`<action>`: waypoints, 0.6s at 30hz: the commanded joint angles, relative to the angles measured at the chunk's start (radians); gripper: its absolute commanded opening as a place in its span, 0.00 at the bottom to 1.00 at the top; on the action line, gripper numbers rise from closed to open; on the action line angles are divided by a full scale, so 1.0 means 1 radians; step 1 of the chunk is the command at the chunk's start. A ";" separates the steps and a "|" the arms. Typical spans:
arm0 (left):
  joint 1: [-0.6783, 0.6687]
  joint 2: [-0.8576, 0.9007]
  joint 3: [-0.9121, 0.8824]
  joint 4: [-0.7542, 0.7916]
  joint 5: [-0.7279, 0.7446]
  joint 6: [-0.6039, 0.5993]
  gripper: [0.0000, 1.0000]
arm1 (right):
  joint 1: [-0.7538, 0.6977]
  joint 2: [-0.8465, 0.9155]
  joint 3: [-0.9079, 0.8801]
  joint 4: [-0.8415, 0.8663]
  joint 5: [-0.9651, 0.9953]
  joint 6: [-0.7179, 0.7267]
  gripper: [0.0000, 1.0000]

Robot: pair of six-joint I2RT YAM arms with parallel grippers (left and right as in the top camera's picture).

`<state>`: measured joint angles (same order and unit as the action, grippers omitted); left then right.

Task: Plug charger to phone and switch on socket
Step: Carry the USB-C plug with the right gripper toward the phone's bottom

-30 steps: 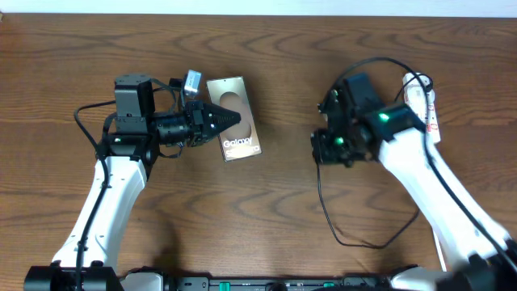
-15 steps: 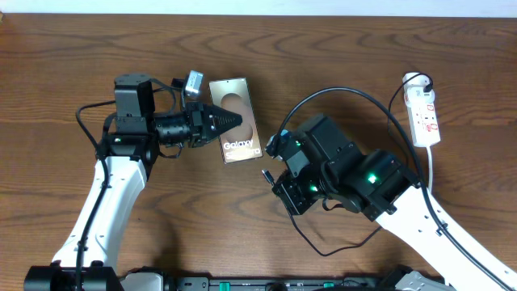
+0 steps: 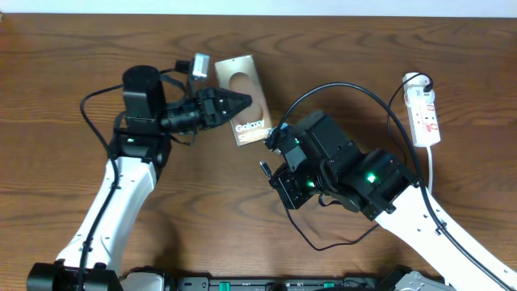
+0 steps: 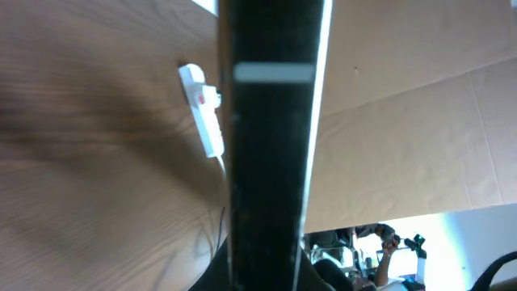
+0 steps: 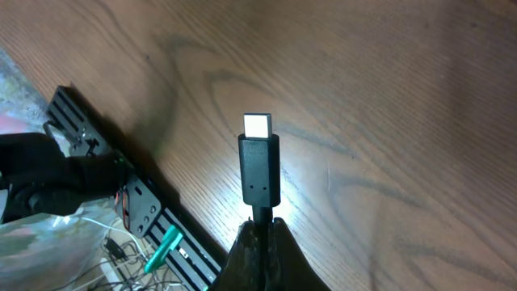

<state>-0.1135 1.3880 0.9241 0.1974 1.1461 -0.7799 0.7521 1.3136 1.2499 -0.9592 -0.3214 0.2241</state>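
Observation:
My left gripper (image 3: 236,103) is shut on the phone (image 3: 249,89), a grey-brown slab with "Galaxy" lettering, held tilted with its lower end toward the right arm. In the left wrist view the phone (image 4: 271,137) shows edge-on as a dark upright band. My right gripper (image 3: 273,168) is shut on the charger (image 3: 339,87), just behind its plug tip (image 5: 258,166), which sticks out above the fingers (image 5: 262,236). The plug sits a little below and right of the phone, apart from it. The socket (image 3: 424,111), a white strip with red marks, lies at the far right; it also shows in the left wrist view (image 4: 202,109).
The black cable loops from the right gripper up over the right arm and down toward the front of the table (image 3: 339,242). A white cord (image 3: 430,174) runs down from the socket. A black rail (image 5: 121,182) with loose wires lies along the table's front edge.
The right arm swung from beside the socket to the middle with the plug, then held near there. The left gripper moved up and right, turning the phone toward the right arm.

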 commanded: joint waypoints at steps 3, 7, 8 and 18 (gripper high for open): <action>-0.015 -0.011 0.013 0.029 -0.013 -0.068 0.07 | 0.005 0.002 0.004 0.021 0.027 0.007 0.01; -0.015 -0.011 0.013 0.030 -0.011 -0.088 0.08 | -0.008 0.002 0.004 0.045 0.040 0.019 0.01; -0.015 -0.011 0.013 0.030 -0.011 -0.088 0.07 | -0.013 0.002 0.004 0.053 0.040 0.035 0.01; -0.015 -0.011 0.013 0.095 -0.014 -0.177 0.07 | -0.025 0.002 0.002 0.115 0.053 0.098 0.01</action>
<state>-0.1310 1.3880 0.9241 0.2569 1.1225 -0.9047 0.7303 1.3136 1.2499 -0.8490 -0.2760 0.2974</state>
